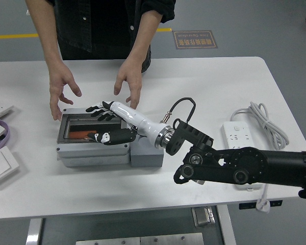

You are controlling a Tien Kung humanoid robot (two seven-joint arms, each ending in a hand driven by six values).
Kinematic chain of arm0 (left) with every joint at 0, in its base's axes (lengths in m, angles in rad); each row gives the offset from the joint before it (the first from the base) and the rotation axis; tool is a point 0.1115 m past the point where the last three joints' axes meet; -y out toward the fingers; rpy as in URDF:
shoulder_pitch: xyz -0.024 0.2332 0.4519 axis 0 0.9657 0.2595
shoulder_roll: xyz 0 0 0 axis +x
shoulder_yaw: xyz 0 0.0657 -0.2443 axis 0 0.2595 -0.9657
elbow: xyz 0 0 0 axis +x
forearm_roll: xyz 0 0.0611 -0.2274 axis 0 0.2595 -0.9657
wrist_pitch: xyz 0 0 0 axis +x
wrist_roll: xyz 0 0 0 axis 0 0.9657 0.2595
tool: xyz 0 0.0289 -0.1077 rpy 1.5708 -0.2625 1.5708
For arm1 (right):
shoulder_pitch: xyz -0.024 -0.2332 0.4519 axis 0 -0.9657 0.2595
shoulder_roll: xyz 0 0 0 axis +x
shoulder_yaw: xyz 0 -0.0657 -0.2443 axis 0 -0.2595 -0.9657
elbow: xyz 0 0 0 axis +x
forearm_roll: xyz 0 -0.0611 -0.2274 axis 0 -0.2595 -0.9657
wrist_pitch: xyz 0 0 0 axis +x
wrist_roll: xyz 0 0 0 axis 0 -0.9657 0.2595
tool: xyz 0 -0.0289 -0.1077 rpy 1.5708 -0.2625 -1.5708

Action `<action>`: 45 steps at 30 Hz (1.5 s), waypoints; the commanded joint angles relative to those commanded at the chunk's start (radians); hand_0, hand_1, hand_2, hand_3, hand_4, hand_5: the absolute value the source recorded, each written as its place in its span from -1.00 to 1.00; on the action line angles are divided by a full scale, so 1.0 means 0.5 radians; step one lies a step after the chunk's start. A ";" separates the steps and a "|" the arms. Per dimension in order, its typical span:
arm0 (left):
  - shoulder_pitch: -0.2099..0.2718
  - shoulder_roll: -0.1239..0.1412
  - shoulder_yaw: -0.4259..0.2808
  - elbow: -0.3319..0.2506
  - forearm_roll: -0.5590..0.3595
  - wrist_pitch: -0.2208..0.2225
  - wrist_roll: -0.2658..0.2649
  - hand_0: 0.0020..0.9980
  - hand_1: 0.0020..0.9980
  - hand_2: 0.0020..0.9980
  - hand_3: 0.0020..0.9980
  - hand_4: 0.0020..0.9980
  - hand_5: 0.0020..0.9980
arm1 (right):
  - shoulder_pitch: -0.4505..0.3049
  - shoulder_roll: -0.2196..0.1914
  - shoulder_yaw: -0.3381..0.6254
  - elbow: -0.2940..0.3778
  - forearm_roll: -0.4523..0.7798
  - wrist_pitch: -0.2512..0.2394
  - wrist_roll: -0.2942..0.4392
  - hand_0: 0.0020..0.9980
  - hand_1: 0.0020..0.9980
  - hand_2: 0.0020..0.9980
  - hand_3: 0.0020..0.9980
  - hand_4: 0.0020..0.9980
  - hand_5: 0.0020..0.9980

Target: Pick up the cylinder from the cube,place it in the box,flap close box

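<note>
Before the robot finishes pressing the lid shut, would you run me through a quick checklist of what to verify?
1. Orange cylinder inside the grey box: ok.
2. Right hand on its side over the clear lid, fingers half curled: ok.
3. Lid fully latched: cannot tell.
4. Person's hands clear of the box: ok, both hover beyond its far edge.
5. Grey cube empty beside the box: cannot tell, the arm covers it.

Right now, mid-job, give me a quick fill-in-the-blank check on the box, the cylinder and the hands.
1. The robot's right hand is half curled over the box's ____.
2. The orange cylinder lies inside the ____.
3. The gray cube stands against the gray box, on the picture's ____ side.
4. The person's hands hover just ____ the box, not touching it.

Missing words: lid; box; right; behind
</note>
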 joint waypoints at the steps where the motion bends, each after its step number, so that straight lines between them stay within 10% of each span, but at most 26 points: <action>1: -0.001 -0.001 -0.001 0.000 0.001 0.000 0.000 0.16 0.14 0.07 0.17 0.19 -0.49 | -0.007 -0.008 0.001 0.000 0.044 0.006 0.016 0.50 0.46 0.60 0.64 0.42 -0.23; 17: 0.066 -0.021 0.123 0.007 -0.114 0.023 -0.003 0.16 0.14 0.07 0.17 0.19 -0.49 | -0.361 -0.318 0.651 0.282 -0.078 -0.058 0.064 0.50 0.45 0.59 0.64 0.36 -0.26; 45: 0.241 -0.045 0.151 0.019 -0.204 0.012 -0.009 0.16 0.14 0.07 0.18 0.19 -0.50 | -0.869 -0.253 1.256 0.128 -0.054 -0.095 0.235 0.56 0.44 0.52 0.47 0.29 -0.24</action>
